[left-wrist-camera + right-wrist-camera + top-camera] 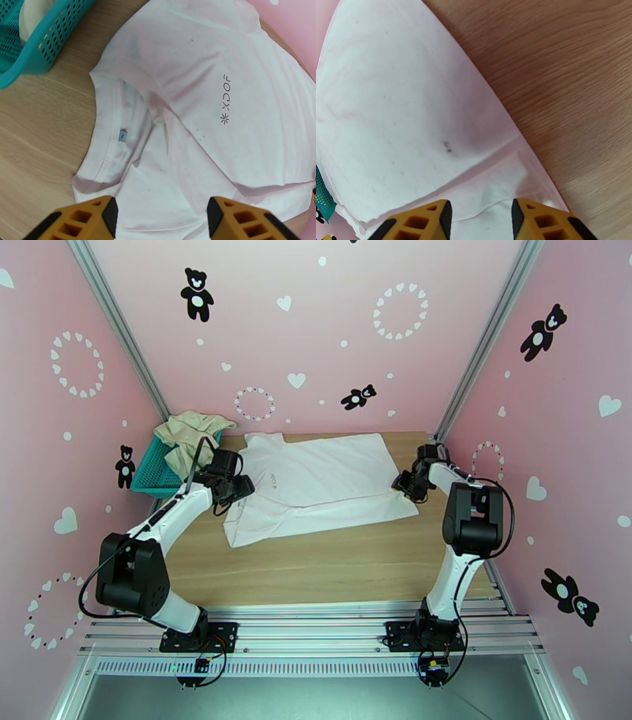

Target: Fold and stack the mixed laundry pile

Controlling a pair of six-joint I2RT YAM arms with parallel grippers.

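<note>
The white T-shirt (316,481) lies flat on the wooden table, collar to the left and hem to the right, with one long side folded over itself. Its small dark chest mark (226,103) faces up. My left gripper (239,486) hovers at the collar end, and in the left wrist view the left gripper (162,217) is open over the cloth, holding nothing. My right gripper (407,485) sits at the hem end, and in the right wrist view the right gripper (482,217) is open above the folded hem (434,130). The cream-beige garment (188,436) is heaped in the basket.
A teal mesh basket (154,473) stands at the back left corner, its wall close to the collar (35,47). Bare wooden table (332,564) stretches in front of the shirt. Pink walls enclose the table on three sides.
</note>
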